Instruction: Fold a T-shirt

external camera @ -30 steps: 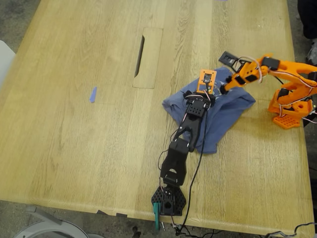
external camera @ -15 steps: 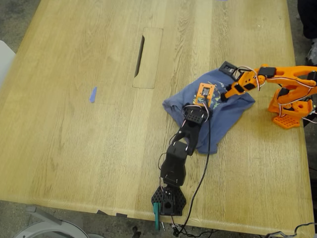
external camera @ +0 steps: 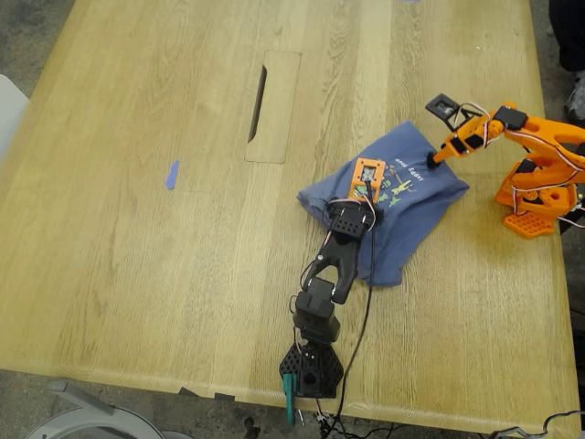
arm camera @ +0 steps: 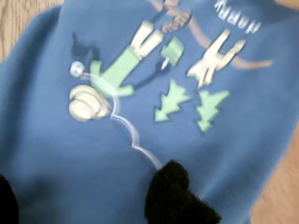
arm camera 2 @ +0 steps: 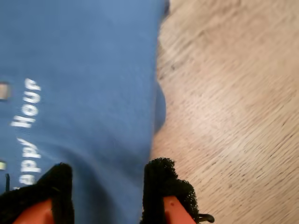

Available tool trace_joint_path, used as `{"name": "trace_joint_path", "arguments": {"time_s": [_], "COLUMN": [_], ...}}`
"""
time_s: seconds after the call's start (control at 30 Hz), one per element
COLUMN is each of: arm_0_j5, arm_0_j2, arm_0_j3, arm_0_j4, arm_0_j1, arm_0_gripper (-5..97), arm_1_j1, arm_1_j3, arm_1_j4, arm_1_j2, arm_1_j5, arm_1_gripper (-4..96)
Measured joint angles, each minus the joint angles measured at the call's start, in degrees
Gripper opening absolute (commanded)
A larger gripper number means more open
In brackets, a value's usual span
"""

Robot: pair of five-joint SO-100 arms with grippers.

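Note:
The slate-blue T-shirt (external camera: 407, 219) lies crumpled on the wooden table, right of centre in the exterior view, with its green-yellow chest print (external camera: 398, 183) facing up. My first gripper (external camera: 370, 197), on the black arm, hovers over the print; in its wrist view the T-shirt (arm camera: 56, 154) fills the picture and the black fingertips (arm camera: 173, 196) stand wide apart, open (arm camera: 88, 205). My second gripper (external camera: 430, 162), on the orange arm, touches the shirt's far right edge. Its pads (arm camera 2: 161, 184) are apart (arm camera 2: 110, 186) over the T-shirt's hem (arm camera 2: 93, 70).
A small blue tape strip (external camera: 171, 174) lies on the exterior view's left. A dark slot in an inset panel (external camera: 259, 91) sits at the table's far middle. The orange arm's base (external camera: 535, 197) stands at the right edge, the black arm's base (external camera: 311, 370) at the near edge.
The black arm drew back toward its base, uncovering the print. The orange gripper dipped onto the shirt, then rose and moved to its far right edge. The shirt spread slightly.

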Motion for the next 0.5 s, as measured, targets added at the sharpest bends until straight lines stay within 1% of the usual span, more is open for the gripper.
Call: {"name": "trace_joint_path", "arguments": {"time_s": [0.17, 0.33, 0.4, 0.5], "arm_0_j5": [0.0, 0.0, 0.0, 0.0], "arm_0_j2": [-9.3, -22.9, -25.7, -26.1], "arm_0_j3": [-16.2, -31.2, -32.0, -27.7], "arm_0_j4": [1.6, 1.6, 1.4, -1.2], "arm_0_j1": [3.8, 7.1, 7.2, 5.7], "arm_0_gripper": [45, 45, 45, 45], "arm_1_j1": [-5.0, -11.6, -13.5, -14.4], "arm_1_j3": [-11.3, -13.1, -10.8, -5.4], "arm_1_j4": [1.0, -4.4, -7.6, -11.6], "arm_1_j2": [-8.4, -15.6, -16.6, -16.7], "arm_1_j5": [0.2, 0.5, 0.7, 0.7], "arm_1_gripper": [22.4, 22.1, 21.9, 21.6]}}
